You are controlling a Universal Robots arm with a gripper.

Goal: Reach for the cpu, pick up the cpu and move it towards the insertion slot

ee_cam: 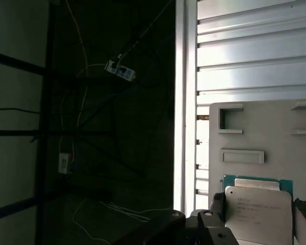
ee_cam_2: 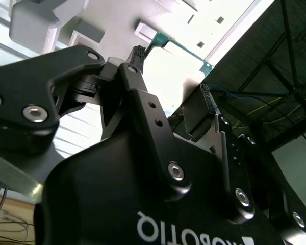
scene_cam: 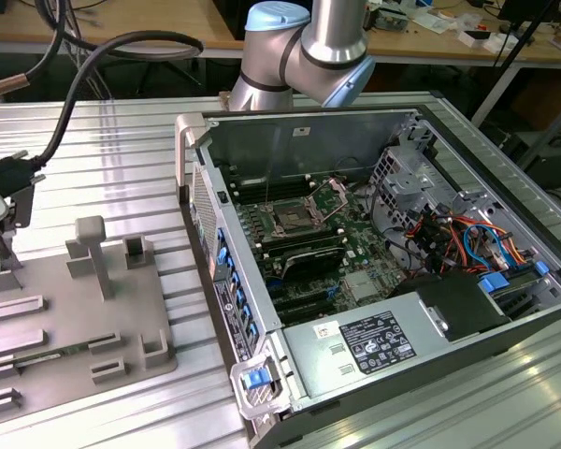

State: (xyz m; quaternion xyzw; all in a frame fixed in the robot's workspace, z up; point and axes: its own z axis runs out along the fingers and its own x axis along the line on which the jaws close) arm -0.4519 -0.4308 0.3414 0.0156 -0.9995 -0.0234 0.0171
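- The pale silvery square cpu (ee_cam: 257,206), green-rimmed, is held clear of the grey moulded fixture plate (ee_cam: 255,127).
- The black end effector (ee_cam_2: 172,71) sits right at it, clenched on it.
- A good pick needs an even hold on opposite edges, with the chip level.

Exterior view: claw (scene_cam: 2,254) half cropped at the exterior view's left, arm (scene_cam: 309,47) cropped up top, socket (scene_cam: 291,221) pins too small to ID. First wrist view: chip (ee_cam: 257,206) partly cropped @ edge; claw's holding it. Second wrist view: claw body hides part of chip, rest washed out.
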